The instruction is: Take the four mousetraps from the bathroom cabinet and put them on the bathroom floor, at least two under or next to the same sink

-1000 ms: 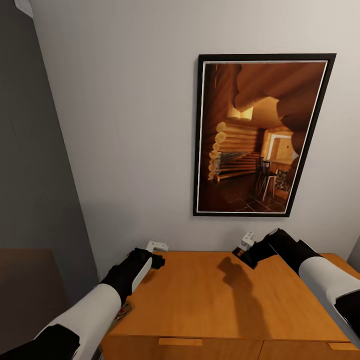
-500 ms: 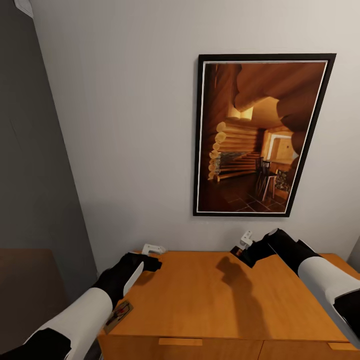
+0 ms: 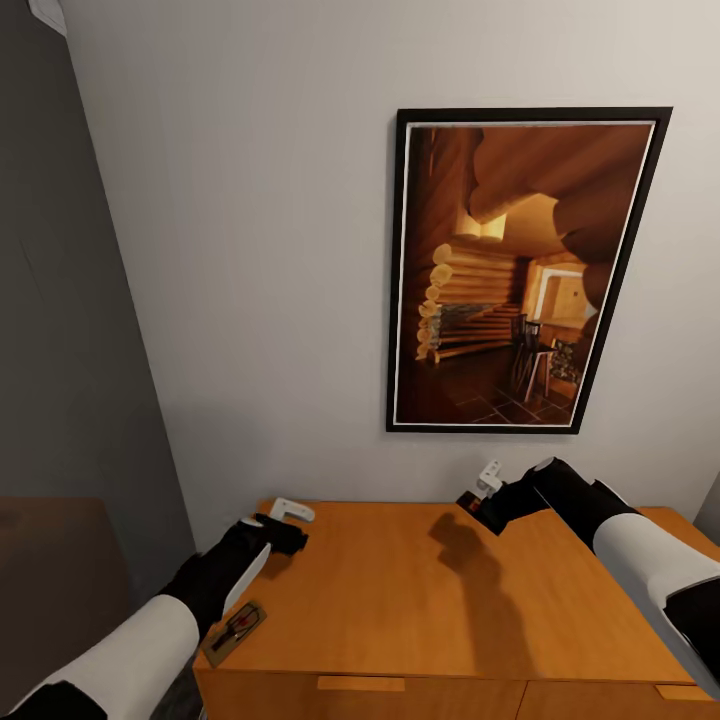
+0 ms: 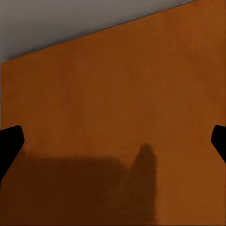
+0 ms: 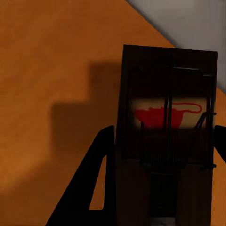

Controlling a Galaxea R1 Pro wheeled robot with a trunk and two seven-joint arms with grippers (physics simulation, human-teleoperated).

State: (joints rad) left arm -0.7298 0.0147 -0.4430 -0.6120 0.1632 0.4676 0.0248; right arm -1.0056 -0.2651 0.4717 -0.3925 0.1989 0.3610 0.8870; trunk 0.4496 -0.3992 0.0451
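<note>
A small flat tan-brown mousetrap with dark wire and a red mark [image 3: 232, 632] lies on the front left corner of the orange-brown wooden cabinet [image 3: 400, 610], poking a little over the edge, beside the robot's white-sleeved left arm; the left gripper [image 3: 290, 513] hovers above the flat cabinet top near the back left corner, its jaws spread wide in the left wrist view and nothing between them; on the pale wall above hangs a black-framed picture of a log-cabin interior [image 3: 520, 270]; the right gripper [image 3: 478, 497] hangs over the back of the cabinet top near the wall, clamped on a second tan board mousetrap with a red mark [image 5: 167, 136], which the right wrist view shows standing between the dark fingers and clear of the wood; to do this step well, the left gripper would likely need to draw back toward the corner trap, come down squarely over its long edges and close without nudging it off the edge; the right arm should keep its hold steady and level so the carried trap does not slip before reaching the bathroom floor.
</note>
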